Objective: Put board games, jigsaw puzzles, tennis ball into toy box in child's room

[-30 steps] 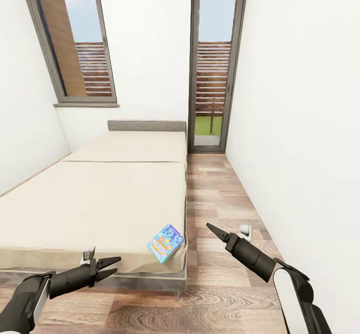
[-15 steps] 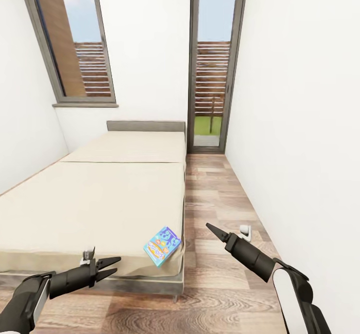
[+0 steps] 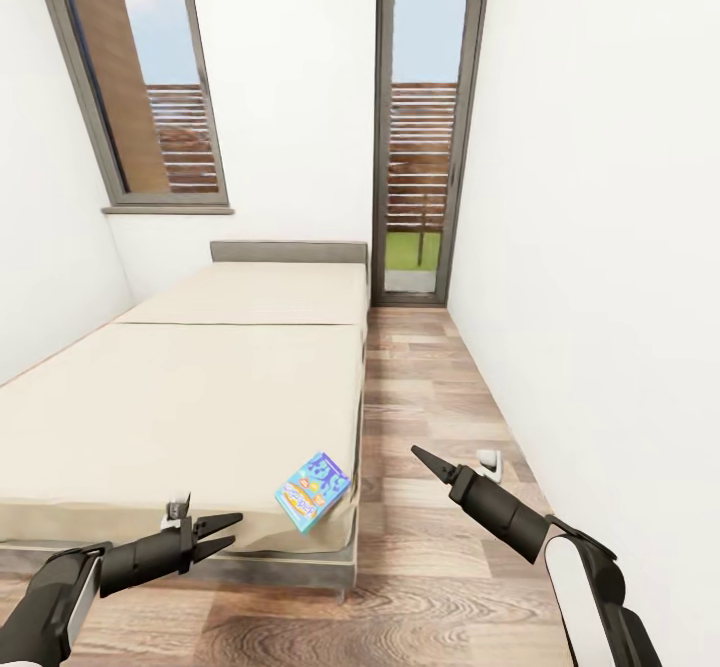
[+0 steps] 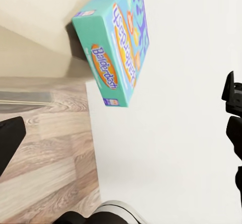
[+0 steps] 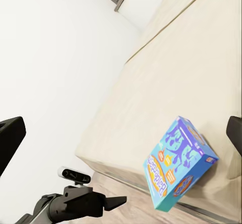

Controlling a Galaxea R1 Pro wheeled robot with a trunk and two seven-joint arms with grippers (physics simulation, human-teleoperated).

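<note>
Home bedroom: bed, windows.

Left pincer slightly parted, right pincer open, both arms forward

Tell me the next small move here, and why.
Probably keep both arms still and shift the base a little further to the right. The box lies on the near corner of the bed, untouched, between both arms. The right gripper hangs over the floor beside it; the left gripper is open and empty.

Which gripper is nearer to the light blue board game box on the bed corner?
Left. The left gripper is just beside the box; the right gripper is farther.
</note>
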